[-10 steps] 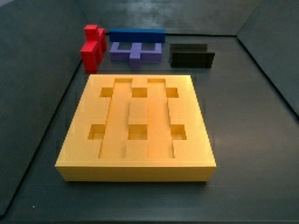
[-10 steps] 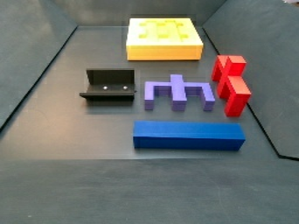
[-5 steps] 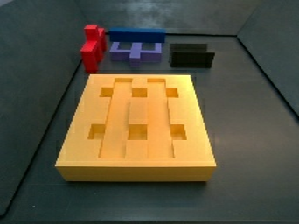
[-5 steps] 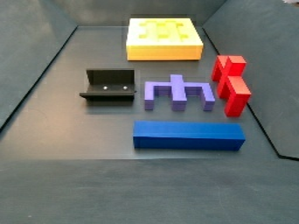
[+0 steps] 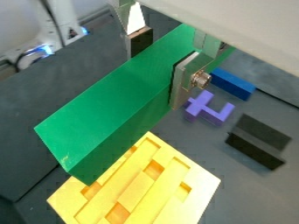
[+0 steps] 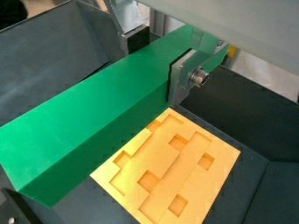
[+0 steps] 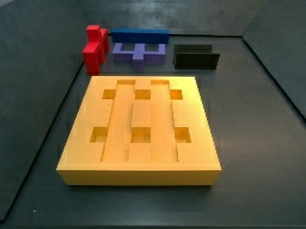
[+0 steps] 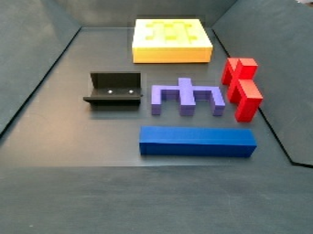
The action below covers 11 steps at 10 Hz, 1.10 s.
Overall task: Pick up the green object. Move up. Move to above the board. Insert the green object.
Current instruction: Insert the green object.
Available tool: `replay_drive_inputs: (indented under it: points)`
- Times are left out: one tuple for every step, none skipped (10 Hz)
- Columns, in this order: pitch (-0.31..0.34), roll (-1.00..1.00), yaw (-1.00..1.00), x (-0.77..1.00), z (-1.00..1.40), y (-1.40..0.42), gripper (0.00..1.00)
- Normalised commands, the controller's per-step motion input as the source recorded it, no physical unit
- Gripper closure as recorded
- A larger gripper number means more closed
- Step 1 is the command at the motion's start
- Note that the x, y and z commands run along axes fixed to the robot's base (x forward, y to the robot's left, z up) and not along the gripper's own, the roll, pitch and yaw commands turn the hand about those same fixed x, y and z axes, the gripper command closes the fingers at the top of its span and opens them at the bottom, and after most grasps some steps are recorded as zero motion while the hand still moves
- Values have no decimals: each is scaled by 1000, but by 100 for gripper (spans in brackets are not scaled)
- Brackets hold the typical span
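Note:
Only the wrist views show my gripper (image 5: 162, 63), and it is shut on the green object (image 5: 117, 105), a long plain green bar held high off the floor. Its silver fingers (image 6: 184, 77) press both broad sides of the bar (image 6: 105, 122) near its middle. The yellow-orange board (image 5: 140, 188) with its grooves and square holes lies below one end of the bar in both wrist views (image 6: 176, 162). In both side views the board (image 7: 138, 121) rests flat on the dark floor (image 8: 171, 41). Neither the gripper nor the green object appears in them.
A red block (image 8: 242, 87), a blue-purple notched block (image 8: 186, 98), a long blue block (image 8: 196, 141) and the dark fixture (image 8: 113, 90) stand on the floor apart from the board. Dark walls enclose the floor.

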Motion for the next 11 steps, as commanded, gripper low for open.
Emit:
replay_drive_inputs:
  points:
    - [-153, -270, -11, -337, -509, 0, 100]
    - [-136, -284, -9, -497, -500, 0, 100]
    - [-114, -274, 0, -469, -557, 0, 100]
    - [-103, -259, 0, -546, -611, 0, 100]
    - [-89, -253, 26, -383, -603, 0, 100]
    - [-87, -236, 80, -297, -614, 0, 100]
    - [-130, -133, 189, -63, -717, -43, 100]
    - [-134, 0, 151, 0, -949, -186, 100]
    - [-126, 0, 94, 0, -980, -277, 100]
    - [-146, 0, 166, 57, -929, -349, 100]
    - [-131, 0, 126, 46, -951, -414, 100]
